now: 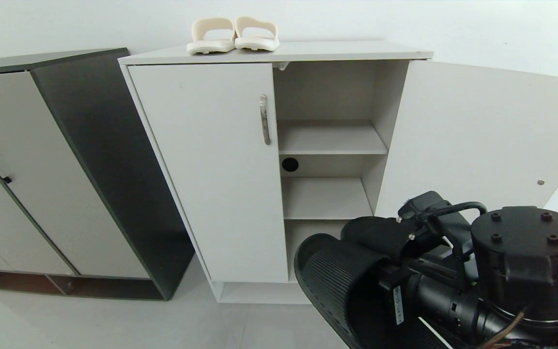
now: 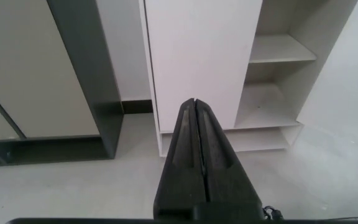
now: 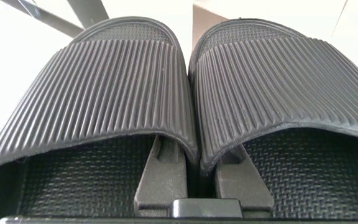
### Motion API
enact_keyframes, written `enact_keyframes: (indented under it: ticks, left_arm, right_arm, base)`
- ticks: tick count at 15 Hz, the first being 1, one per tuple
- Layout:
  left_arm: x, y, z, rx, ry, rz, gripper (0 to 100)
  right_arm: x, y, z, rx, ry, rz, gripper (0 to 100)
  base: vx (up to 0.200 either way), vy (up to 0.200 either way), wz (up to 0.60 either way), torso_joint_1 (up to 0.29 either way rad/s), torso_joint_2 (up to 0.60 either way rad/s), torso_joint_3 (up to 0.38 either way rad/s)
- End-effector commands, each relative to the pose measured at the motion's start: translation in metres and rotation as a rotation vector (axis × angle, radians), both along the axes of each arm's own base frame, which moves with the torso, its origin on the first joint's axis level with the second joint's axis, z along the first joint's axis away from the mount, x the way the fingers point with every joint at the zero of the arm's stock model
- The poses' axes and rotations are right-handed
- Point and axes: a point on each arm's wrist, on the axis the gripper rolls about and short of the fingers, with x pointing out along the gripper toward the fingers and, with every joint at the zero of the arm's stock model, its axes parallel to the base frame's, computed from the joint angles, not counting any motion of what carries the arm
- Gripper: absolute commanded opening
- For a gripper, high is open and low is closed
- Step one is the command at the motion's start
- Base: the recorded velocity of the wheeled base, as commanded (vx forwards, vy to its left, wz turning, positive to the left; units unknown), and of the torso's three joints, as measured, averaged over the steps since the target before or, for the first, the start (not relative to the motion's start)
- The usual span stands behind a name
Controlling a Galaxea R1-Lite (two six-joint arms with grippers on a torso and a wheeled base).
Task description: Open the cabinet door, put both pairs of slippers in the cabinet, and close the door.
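A white cabinet (image 1: 308, 50) stands ahead with its right door (image 1: 477, 135) swung open and its left door (image 1: 211, 169) closed. Bare shelves (image 1: 330, 139) show inside. A cream pair of slippers (image 1: 233, 35) lies on the cabinet's top. In the head view my right gripper (image 1: 407, 269) is low at the right, in front of the open side, shut on a black pair of slippers (image 1: 342, 271). The right wrist view shows the black slippers (image 3: 123, 93) side by side, their inner walls pinched together by the right gripper (image 3: 194, 152). My left gripper (image 2: 194, 109) is shut and empty, pointing at the cabinet's base (image 2: 260, 140).
A dark grey cabinet (image 1: 90, 145) with light doors stands close to the left of the white one. The left door's metal handle (image 1: 264, 119) is at its right edge. The grey floor (image 1: 114, 325) in front is open.
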Motion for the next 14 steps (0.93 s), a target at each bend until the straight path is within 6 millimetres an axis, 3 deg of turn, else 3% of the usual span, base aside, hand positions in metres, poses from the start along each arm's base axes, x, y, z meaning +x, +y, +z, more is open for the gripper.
enact_keyframes:
  ticks: [1,6,8,10,14]
  left_arm:
    - [0.0,0.0,0.0,-0.001,0.001,0.001,0]
    - [0.0,0.0,0.0,-0.002,0.001,0.0,0]
    - [0.0,0.0,0.0,-0.002,0.001,0.001,0]
    - [0.0,0.0,0.0,-0.001,0.001,0.003,0]
    - [0.0,0.0,0.0,0.001,0.001,0.003,0]
  right_arm:
    - [0.003,0.004,-0.008,-0.025,0.017,-0.002,0]
    - [0.007,0.005,-0.012,-0.032,0.024,-0.011,0]
    - [0.018,0.005,-0.017,-0.037,0.03,-0.049,0]
    - [0.034,0.008,-0.027,-0.022,0.035,-0.107,0]
    - [0.072,0.037,-0.069,-0.024,-0.004,-0.33,0]
  base:
    - [0.0,0.0,0.0,0.0,0.0,0.0]
    - [0.0,0.2,0.0,0.005,0.0,0.004]
    - [0.0,0.2,0.0,0.005,-0.01,0.002]
    - [0.0,0.1,0.0,0.004,0.0,0.004]
    - [0.0,0.0,0.0,0.0,0.0,0.0]
